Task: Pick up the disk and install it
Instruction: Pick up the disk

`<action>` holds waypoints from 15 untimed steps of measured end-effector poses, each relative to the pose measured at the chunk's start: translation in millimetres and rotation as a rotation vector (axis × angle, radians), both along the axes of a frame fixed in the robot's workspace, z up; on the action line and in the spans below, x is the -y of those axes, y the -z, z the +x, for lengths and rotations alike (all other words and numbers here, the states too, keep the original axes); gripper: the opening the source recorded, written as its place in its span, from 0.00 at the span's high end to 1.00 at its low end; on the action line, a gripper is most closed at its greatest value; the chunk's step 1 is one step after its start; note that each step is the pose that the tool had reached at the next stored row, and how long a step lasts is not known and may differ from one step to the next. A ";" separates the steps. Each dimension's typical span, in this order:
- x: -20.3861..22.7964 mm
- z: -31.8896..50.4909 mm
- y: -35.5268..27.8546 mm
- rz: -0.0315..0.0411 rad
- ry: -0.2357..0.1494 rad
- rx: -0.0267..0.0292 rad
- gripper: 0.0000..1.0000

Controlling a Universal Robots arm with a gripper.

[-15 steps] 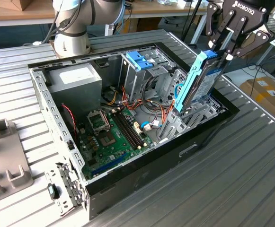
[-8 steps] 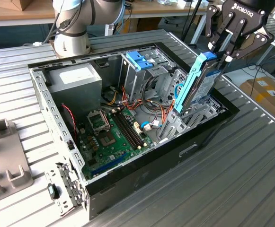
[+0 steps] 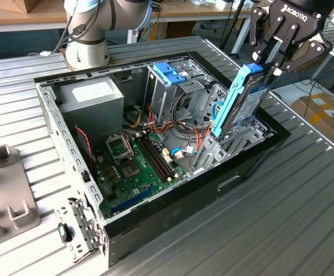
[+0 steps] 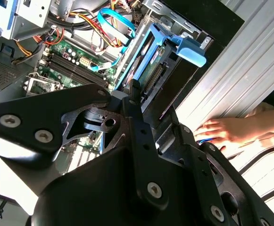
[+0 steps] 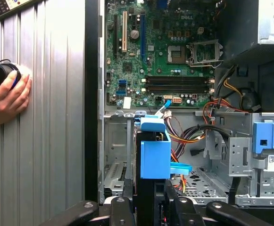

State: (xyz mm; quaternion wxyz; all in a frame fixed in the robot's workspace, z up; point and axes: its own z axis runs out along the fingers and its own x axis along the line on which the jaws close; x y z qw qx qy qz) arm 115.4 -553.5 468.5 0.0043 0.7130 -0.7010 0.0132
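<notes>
My jaws are clamped on the upper end of the flat silver-grey metal disk with blue plastic side rails (image 3: 244, 106). It stands on edge, leaning slightly. Its lower end is down at the grey metal drive bay (image 3: 230, 146) of the open black computer case (image 3: 172, 204), at about two o'clock from the green motherboard (image 3: 135, 167) in the exterior view. To seat it well, I judge the rails must follow the bay's guides. I should push along the disk's own length without twisting, clear of the loose cables (image 3: 198, 138) beside it.
</notes>
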 end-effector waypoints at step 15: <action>1.4 0.0 4.3 -0.0005 0.000 0.0000 0.65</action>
